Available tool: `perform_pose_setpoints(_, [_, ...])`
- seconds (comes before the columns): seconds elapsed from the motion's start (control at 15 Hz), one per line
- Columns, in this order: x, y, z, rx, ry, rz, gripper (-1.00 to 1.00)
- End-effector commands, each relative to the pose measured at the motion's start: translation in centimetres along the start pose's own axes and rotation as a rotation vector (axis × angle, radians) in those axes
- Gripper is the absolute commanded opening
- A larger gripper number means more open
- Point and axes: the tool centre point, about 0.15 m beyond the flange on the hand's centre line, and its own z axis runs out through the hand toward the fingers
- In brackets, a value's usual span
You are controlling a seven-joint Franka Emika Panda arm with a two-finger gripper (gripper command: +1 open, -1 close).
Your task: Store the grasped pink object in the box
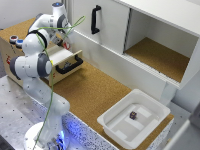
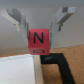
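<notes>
In the wrist view the gripper (image 2: 40,31) is closed on the pink object (image 2: 39,42), a cube with dark letters, pinched between its fingers (image 2: 21,20). In the exterior view the arm sits upper left over the drawer unit (image 1: 65,59); the white box (image 1: 117,130), lower right, holds a small dark cube (image 1: 133,115).

cork tabletop (image 1: 95,92) | big white cabinet (image 1: 150,35), black handle (image 1: 95,20) | perforated metal base (image 1: 12,112)
</notes>
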Motion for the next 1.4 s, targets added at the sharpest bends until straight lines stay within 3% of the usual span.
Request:
perform_pose_setpoints(0.0, [0.1,6.3,-0.3,0.017,-0.024,-0.021,-1.0])
perform_pose_setpoints(0.53, [-1.2,16.4,3.0,0.036,-0.092,0.015,-1.0])
perform_pose_setpoints(1.13, [-2.2,33.9,5.6,0.021,-0.139,0.179,-1.0])
perform_pose_setpoints(1.33, [-3.2,38.6,7.0,-0.044,-0.183,0.315,-1.0])
